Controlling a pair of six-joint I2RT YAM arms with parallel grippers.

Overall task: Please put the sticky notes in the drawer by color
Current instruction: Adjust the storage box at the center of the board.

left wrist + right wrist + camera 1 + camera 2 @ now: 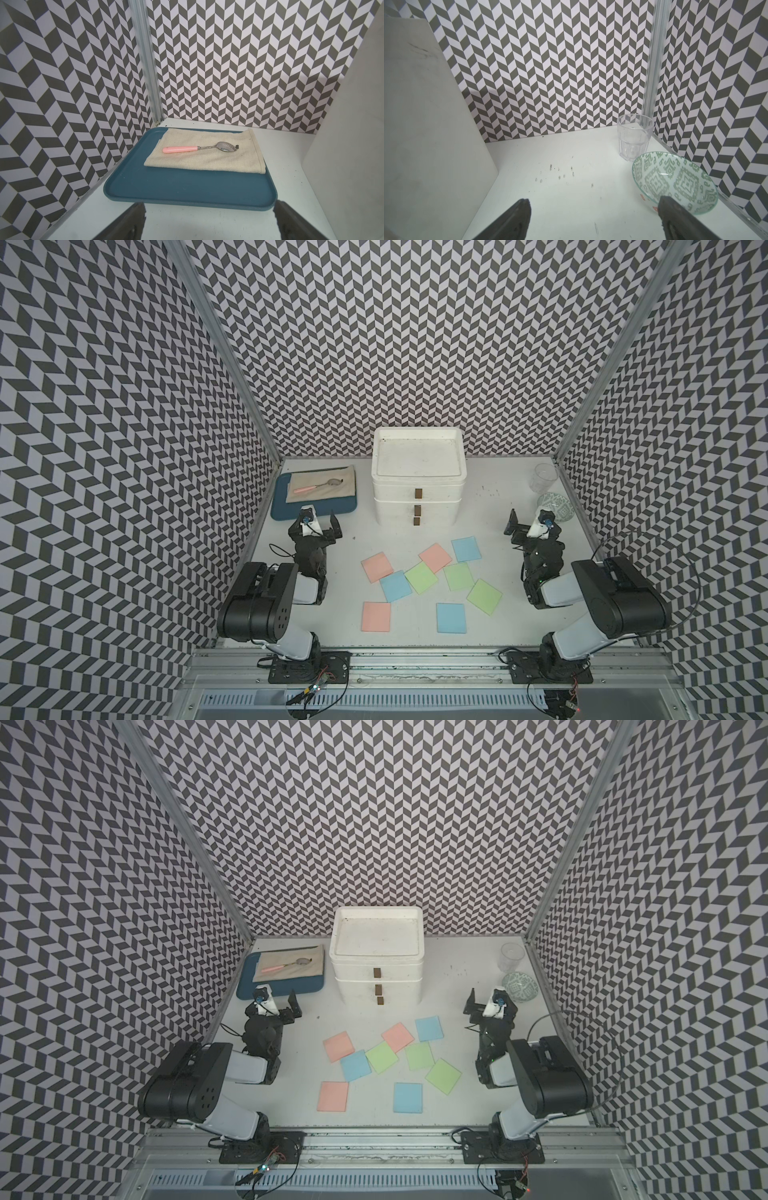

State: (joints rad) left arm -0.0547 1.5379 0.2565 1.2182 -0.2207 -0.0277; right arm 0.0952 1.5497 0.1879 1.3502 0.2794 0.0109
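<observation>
Currently nine paper sticky notes (421, 577) (pink, blue, green) lie flat mid-table, inboard of and behind both tools. Left gripper (208, 207) and right gripper (592, 202) gape wide, empty, facing away. White plastic three-drawer unit (417, 493) beyond, drawers shut.

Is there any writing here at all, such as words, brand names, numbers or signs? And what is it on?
No text can be read in any view.
sticky notes: blank, plain colour only.
drawer: no label or brand visible.
bowl: two small red marks by the rim, too blurred to tell whether they are print or pattern.
</observation>
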